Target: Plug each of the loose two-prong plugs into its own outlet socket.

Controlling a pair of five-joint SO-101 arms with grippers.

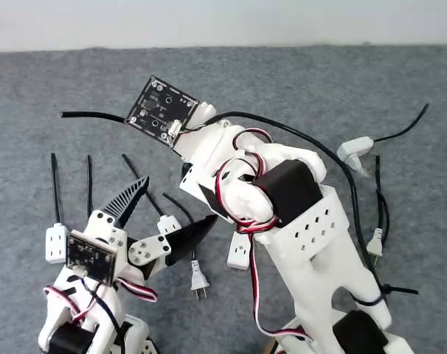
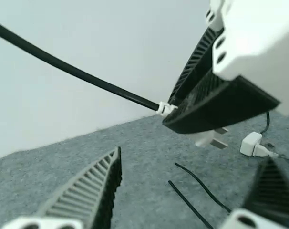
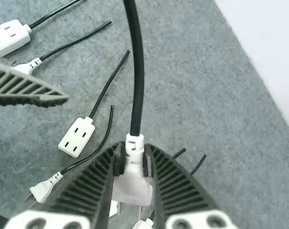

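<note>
My right gripper (image 3: 133, 152) is shut on a white two-prong plug (image 3: 130, 179) whose thick black cable (image 3: 135, 62) runs away from the fingers. It hangs above the grey mat. A white outlet socket (image 3: 77, 137) lies on the mat below it, and a loose plug (image 3: 39, 191) lies close by. My left gripper (image 2: 192, 157) stands open with nothing in it, just below and beside the right gripper (image 2: 206, 102). From above, the left gripper (image 1: 181, 199) spreads wide around an outlet socket (image 1: 168, 223). More sockets (image 1: 56, 243) (image 1: 239, 254) and a loose plug (image 1: 199, 280) lie nearby.
On the mat's right side lie two more white plugs (image 1: 355, 150) (image 1: 374, 243) with thin black cords. Short loose cords (image 1: 88, 184) stretch across the left of the mat. The right arm's white body (image 1: 312, 228) covers the middle.
</note>
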